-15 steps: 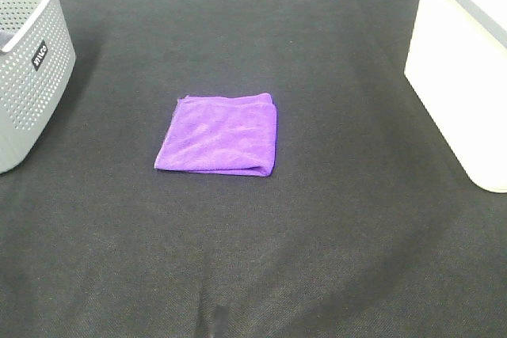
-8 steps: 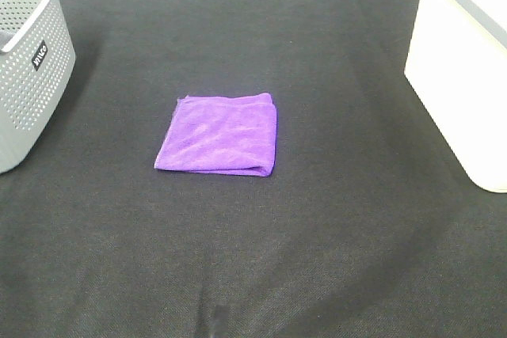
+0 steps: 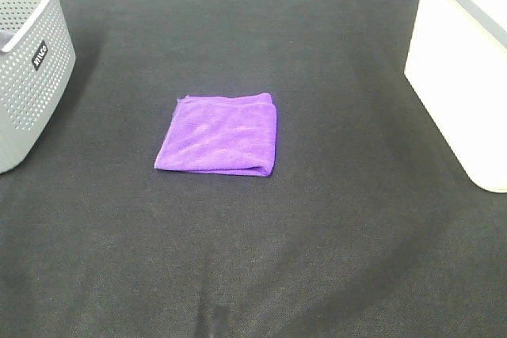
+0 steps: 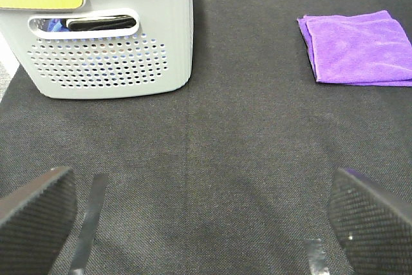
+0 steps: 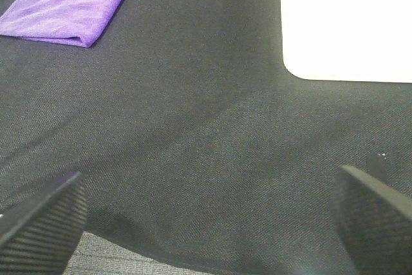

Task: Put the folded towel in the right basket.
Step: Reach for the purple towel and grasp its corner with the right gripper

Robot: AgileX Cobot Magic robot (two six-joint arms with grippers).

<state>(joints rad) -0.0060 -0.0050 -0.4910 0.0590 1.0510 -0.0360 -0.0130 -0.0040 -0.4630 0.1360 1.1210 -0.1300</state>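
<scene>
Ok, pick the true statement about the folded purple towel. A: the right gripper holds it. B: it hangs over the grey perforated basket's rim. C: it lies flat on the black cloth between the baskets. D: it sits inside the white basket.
C: the folded purple towel lies flat on the black cloth, clear of the grey perforated basket and the white basket.

Black cloth-covered counter (image 3: 333, 219) carries a folded purple towel (image 3: 219, 134) mid-surface — perforated grey basket (image 3: 28, 61) left, white basket (image 3: 463, 69) right.
</scene>
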